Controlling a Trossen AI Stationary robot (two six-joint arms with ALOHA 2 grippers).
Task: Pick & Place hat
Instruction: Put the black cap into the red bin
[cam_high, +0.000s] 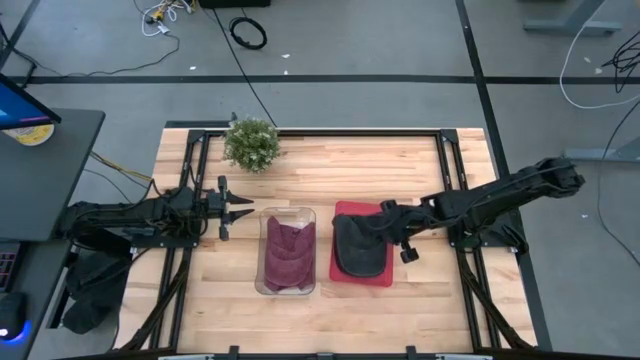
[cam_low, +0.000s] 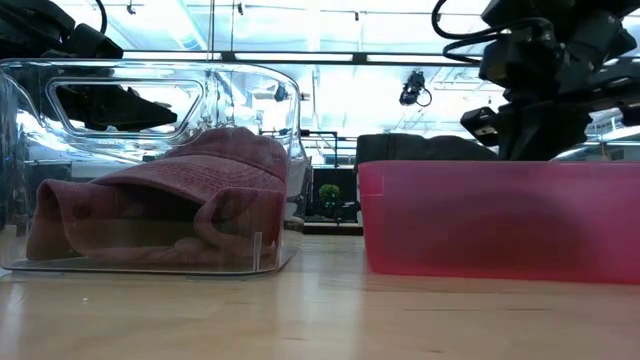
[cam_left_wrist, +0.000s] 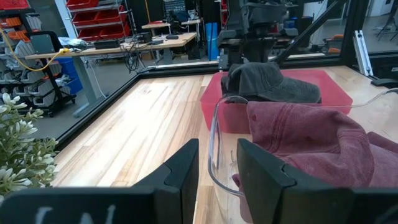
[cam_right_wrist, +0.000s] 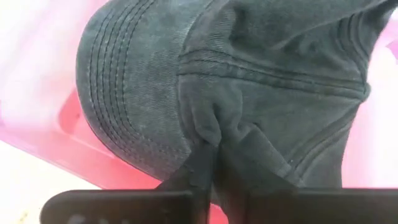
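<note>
A dark grey cap lies in a red tray, and its top shows above the tray's pink wall in the low view. My right gripper reaches in from the table's right and is shut on this cap. A maroon cap rests crumpled on the floor of a clear plastic bin. My left gripper hovers open just left of that bin, its fingers pointing at the bin's rim. My right gripper pinches a raised fold of the grey cap's crown, just behind the stitched brim, between its two fingers. It comes slanting down from the table's right. The cap sits in the red tray, crown up.
A small potted plant stands near the table's far edge, beyond my left gripper. Black frame rails run along the table's sides. Bare wood lies between the plant and the two containers, and in front of them.
</note>
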